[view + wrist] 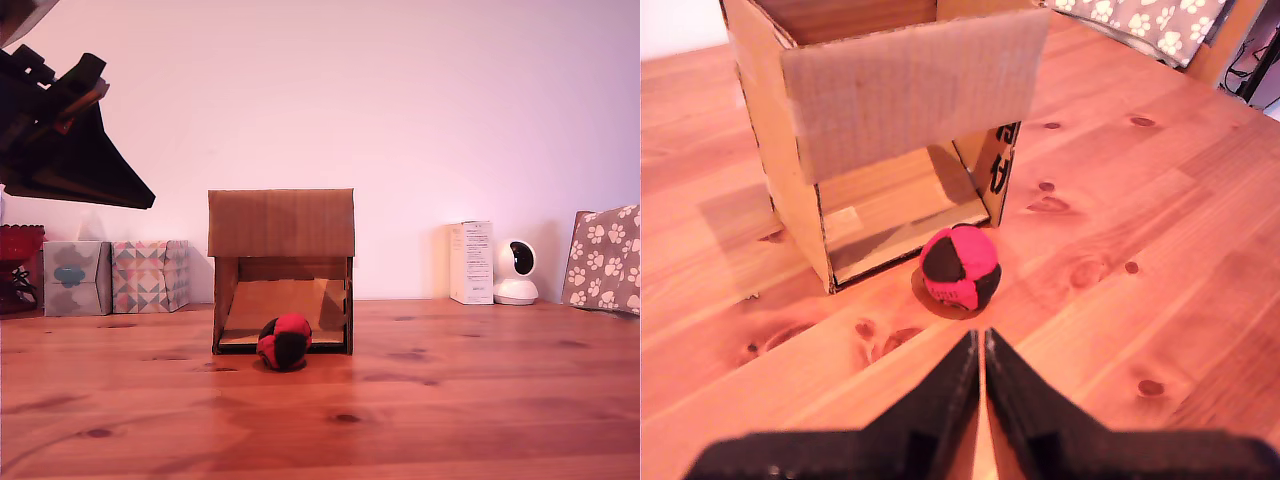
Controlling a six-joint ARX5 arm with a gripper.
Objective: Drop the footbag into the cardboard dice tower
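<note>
Soft, warm pinkish light fills both views. The wall [420, 110] is washed out, the counter [450, 400] shows mild sheen, and shadows stay faint; the exterior view is slightly hazy.

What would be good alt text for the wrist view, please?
A red and black footbag lies on a wooden table just outside the front opening of a brown cardboard dice tower. The black gripper, fingertips nearly together and holding nothing, points toward the ball from above.

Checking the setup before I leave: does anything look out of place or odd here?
Only the footbag: it lies on the table at the cardboard dice tower's front opening. The hand hangs shut and empty.
</note>
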